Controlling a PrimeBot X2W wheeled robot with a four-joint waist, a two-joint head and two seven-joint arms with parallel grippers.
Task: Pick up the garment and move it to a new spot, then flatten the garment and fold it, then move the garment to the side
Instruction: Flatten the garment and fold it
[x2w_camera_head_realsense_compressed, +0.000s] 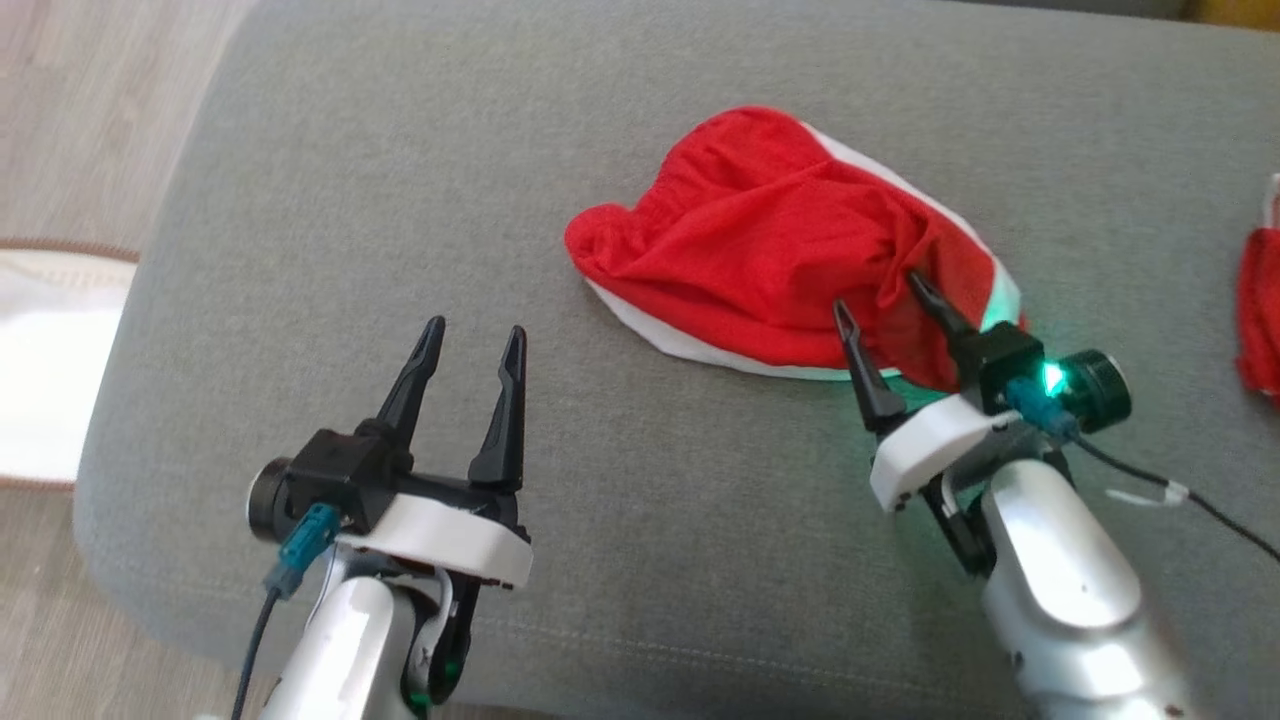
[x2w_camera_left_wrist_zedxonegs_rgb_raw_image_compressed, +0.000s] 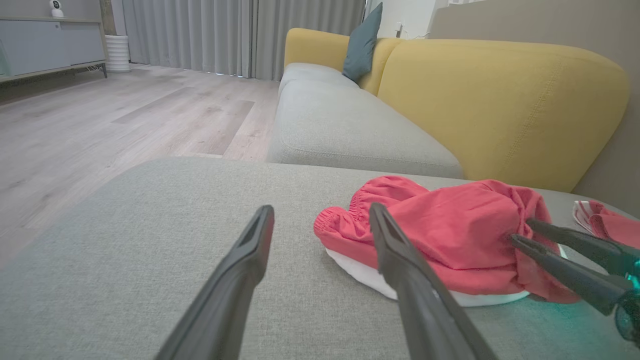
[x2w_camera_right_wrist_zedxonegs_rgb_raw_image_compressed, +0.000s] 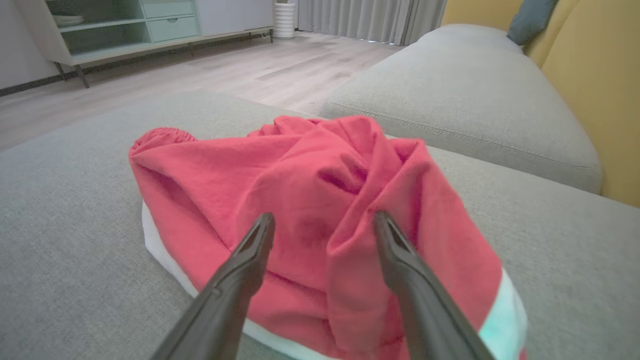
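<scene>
The garment (x2w_camera_head_realsense_compressed: 770, 240) is a crumpled red piece with a white edge, lying on the grey cushion (x2w_camera_head_realsense_compressed: 640, 500) right of centre. My right gripper (x2w_camera_head_realsense_compressed: 879, 292) stands open at the garment's near right edge, its fingertips on either side of a raised red fold. The right wrist view looks straight at the garment (x2w_camera_right_wrist_zedxonegs_rgb_raw_image_compressed: 310, 165), with the right gripper (x2w_camera_right_wrist_zedxonegs_rgb_raw_image_compressed: 324, 216) spread wide over the cloth. My left gripper (x2w_camera_head_realsense_compressed: 475, 335) is open and holds nothing, over bare cushion well to the left of the garment. In the left wrist view the left gripper (x2w_camera_left_wrist_zedxonegs_rgb_raw_image_compressed: 321, 209) points toward the garment (x2w_camera_left_wrist_zedxonegs_rgb_raw_image_compressed: 440, 235).
A second red and white cloth (x2w_camera_head_realsense_compressed: 1260, 310) lies at the cushion's right edge. The cushion's rounded left edge drops to wooden floor (x2w_camera_head_realsense_compressed: 90, 120), where a pale basket stands. A yellow sofa back (x2w_camera_left_wrist_zedxonegs_rgb_raw_image_compressed: 500, 100) and a grey seat (x2w_camera_left_wrist_zedxonegs_rgb_raw_image_compressed: 340, 125) stand beyond.
</scene>
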